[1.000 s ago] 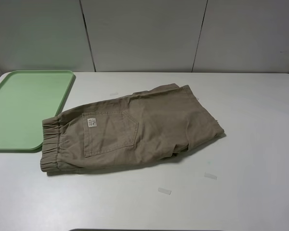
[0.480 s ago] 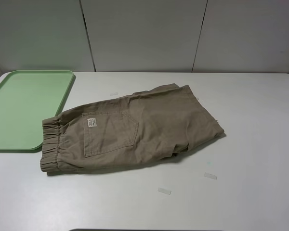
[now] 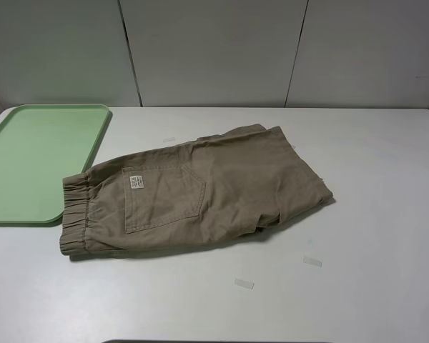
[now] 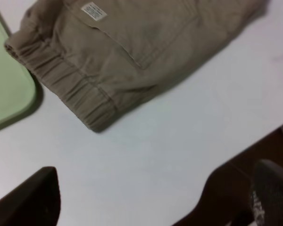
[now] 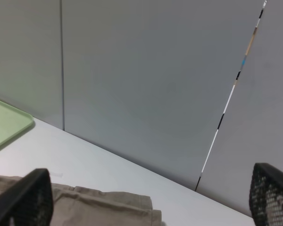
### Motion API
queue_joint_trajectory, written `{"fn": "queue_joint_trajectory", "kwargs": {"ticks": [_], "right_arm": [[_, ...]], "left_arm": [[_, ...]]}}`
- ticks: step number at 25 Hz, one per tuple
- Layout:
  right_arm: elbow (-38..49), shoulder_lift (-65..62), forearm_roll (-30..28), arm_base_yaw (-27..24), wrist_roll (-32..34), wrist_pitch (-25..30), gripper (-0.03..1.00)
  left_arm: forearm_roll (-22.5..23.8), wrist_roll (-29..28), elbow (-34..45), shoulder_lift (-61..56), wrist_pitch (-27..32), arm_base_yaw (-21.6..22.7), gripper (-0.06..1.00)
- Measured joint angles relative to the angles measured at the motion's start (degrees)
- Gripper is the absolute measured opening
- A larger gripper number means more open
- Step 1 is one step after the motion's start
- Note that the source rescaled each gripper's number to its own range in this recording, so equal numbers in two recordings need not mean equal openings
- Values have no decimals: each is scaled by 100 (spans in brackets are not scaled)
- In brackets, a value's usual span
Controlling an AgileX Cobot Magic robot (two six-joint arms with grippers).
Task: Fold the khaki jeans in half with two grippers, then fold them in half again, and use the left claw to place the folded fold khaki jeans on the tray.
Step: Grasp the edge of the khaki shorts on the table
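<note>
No change from half a second ago: khaki jeans (image 3: pixel 200 189) lie flat in the same spot mid-table (image 3: pixel 372 214), already doubled, one patch pocket (image 3: pixel 164 200) and white label (image 3: pixel 136 181) up. Long axis runs 8 to 2 o'clock in the high view, waistband (image 3: pixel 75 214) at 8, leg hems at 2. Waistband is just beside the tray (image 3: pixel 28 164) corner; cannot tell if touching. Tray sits at 9–10 o'clock, cut off by the frame edge. Left claw (image 4: pixel 155 188) is spread wide with nothing held, only its blurred fingertips (image 4: pixel 33 197) showing. Right gripper (image 5: pixel 151 188) is likewise spread and holds nothing. Two tape scraps (image 3: pixel 244 284) lie at 5 o'clock of the jeans.
</note>
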Motion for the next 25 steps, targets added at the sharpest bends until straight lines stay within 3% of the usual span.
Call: {"fn": "queue_joint_trajectory", "kwargs": {"ticks": [7, 15, 25], "right_arm": [[0, 0, 0, 0, 1, 18, 91], [0, 0, 34, 0, 1, 88, 91], [17, 225, 69, 0, 1, 1447, 91]], "left_arm": [[42, 0, 13, -546, 1, 641, 78], [42, 0, 13, -638, 21, 764, 78], [42, 0, 13, -638, 21, 764, 78]]}}
